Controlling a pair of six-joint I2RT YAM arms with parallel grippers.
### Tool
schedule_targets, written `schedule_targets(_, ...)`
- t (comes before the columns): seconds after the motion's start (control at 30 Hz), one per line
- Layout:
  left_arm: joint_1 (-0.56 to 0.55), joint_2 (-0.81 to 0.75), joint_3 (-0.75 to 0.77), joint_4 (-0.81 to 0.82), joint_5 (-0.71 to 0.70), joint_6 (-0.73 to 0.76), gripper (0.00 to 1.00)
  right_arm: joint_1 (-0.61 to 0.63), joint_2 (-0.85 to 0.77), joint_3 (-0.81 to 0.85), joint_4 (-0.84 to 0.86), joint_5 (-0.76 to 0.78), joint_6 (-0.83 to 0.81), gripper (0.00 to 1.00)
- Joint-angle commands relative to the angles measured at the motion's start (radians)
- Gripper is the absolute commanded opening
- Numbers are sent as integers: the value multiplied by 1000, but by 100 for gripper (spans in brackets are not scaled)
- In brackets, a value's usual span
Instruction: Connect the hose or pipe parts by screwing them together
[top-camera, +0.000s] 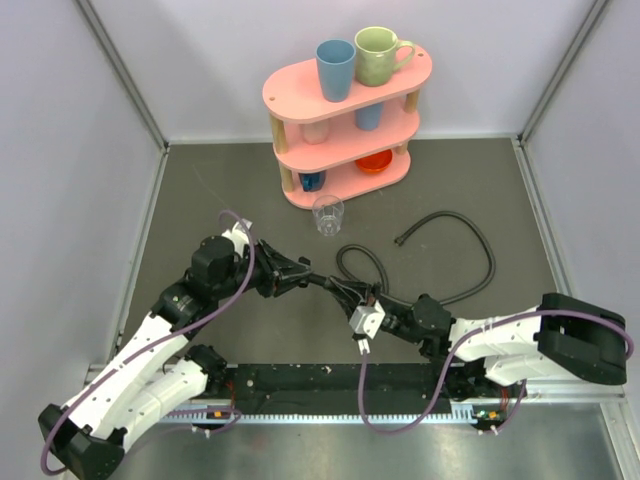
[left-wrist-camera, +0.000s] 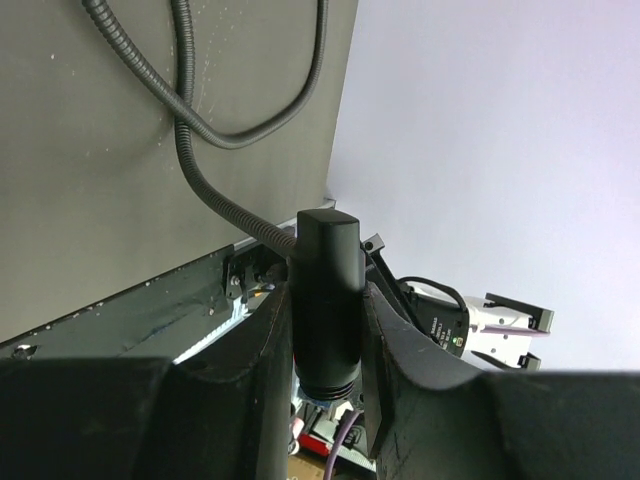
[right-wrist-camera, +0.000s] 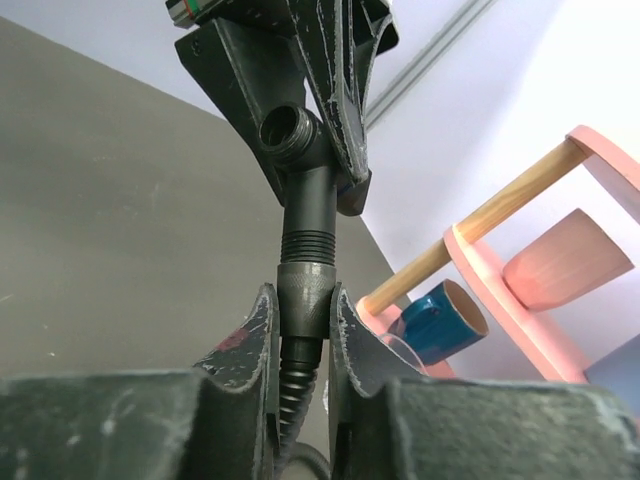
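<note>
In the top view my two grippers meet over the middle of the mat. My left gripper (top-camera: 312, 279) (left-wrist-camera: 328, 310) is shut on a black cylindrical pipe fitting (left-wrist-camera: 328, 290) with a threaded end and a round side port (right-wrist-camera: 285, 130). My right gripper (top-camera: 372, 302) (right-wrist-camera: 305, 300) is shut on the knurled end nut (right-wrist-camera: 306, 285) of a black ribbed hose (right-wrist-camera: 297, 385). That nut sits in line under the fitting's threads (right-wrist-camera: 308, 245). The hose loops (top-camera: 352, 262) on the mat beside the grippers. A further stretch of hose (top-camera: 478, 240) curves to the right, its free end (top-camera: 400, 240) lying loose.
A pink three-tier shelf (top-camera: 300, 95) with mugs and cups stands at the back. A clear glass (top-camera: 327, 213) stands in front of it, close to the grippers. Grey walls close in the dark mat (top-camera: 250, 190) on three sides. A black rail (top-camera: 330, 385) runs along the near edge.
</note>
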Motion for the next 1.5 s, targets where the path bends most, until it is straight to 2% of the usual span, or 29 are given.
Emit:
schedule_targets(0.0, -4, 7, 33, 97, 99, -17, 0, 9, 7, 64, 42, -25, 2, 0)
schedule_targets(0.3, -4, 134, 102, 121, 294, 346, 0, -8, -95, 96, -134, -174, 60, 0)
schedule_targets(0.6, -4, 236, 171, 57, 445, 641, 0, -65, -171, 127, -281, -293, 120, 0)
schedule_targets(0.9, -6, 223, 153, 55, 410, 915, 0, -119, -198, 183, -442, -459, 210, 0)
schedule_targets(1.07, -7, 213, 142, 80, 427, 1037, 0, -174, -192, 205, -461, -571, 267, 0)
schedule_targets(1.23, -13, 216, 130, 88, 466, 1167, 0, -198, -172, 251, -524, -634, 292, 0)
schedule_targets(1.47, -45, 206, 85, 112, 449, 1327, 0, -240, -123, 301, -544, -703, 365, 0)
